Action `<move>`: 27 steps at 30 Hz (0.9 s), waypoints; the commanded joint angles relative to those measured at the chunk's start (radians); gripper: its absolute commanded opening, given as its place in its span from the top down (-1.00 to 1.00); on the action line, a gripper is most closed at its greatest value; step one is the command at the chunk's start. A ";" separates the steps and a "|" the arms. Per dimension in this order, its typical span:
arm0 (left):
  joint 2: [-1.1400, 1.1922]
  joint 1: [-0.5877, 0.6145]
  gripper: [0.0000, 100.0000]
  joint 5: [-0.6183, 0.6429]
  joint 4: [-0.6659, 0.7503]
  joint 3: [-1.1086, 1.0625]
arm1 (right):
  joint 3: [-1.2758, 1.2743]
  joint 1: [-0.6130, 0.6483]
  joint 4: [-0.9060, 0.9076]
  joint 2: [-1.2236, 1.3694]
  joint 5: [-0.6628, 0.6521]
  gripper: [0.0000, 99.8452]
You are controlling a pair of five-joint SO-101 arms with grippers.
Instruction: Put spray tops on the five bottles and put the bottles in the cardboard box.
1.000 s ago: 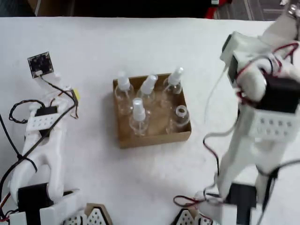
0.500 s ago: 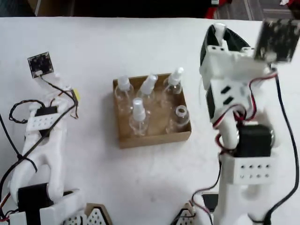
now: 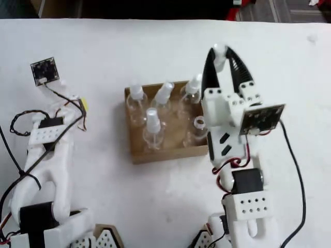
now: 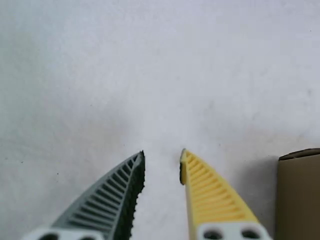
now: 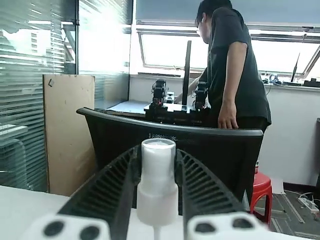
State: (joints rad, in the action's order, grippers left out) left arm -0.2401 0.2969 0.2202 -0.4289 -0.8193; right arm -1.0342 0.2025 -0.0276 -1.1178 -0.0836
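Pinching a white spray top between its two black ribbed fingers, the right hand holds the part upright, with a thin tube starting out of its lower end. In the high view this hand sits just past the far right corner of the cardboard box, with the spray top showing white between the curved black fingers. The right arm runs along the box's right side and covers part of that edge.

The left hand is spread a little, its grey finger and yellow finger apart at the tips with nothing between them. It points down at the bare white worktop, and a corner of the cardboard box stands just beside the yellow finger. From above, the left arm lies folded on the left side of the worktop, well apart from the right arm.

All five clear bottles stand inside the box. Three capped bottles line the far wall, each with a white spray top. A fourth capped bottle stands nearer the front. The uncapped bottle is in the near right corner, its neck open, close to the right arm.
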 commanded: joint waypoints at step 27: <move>-0.010 -0.012 0.77 -0.011 0.008 0.057 | -0.083 0.024 0.064 -0.343 0.127 0.97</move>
State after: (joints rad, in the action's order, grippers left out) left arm -0.2401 0.2969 0.2202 -0.4289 -0.8193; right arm -1.1630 0.2194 -0.0460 -1.3096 0.0391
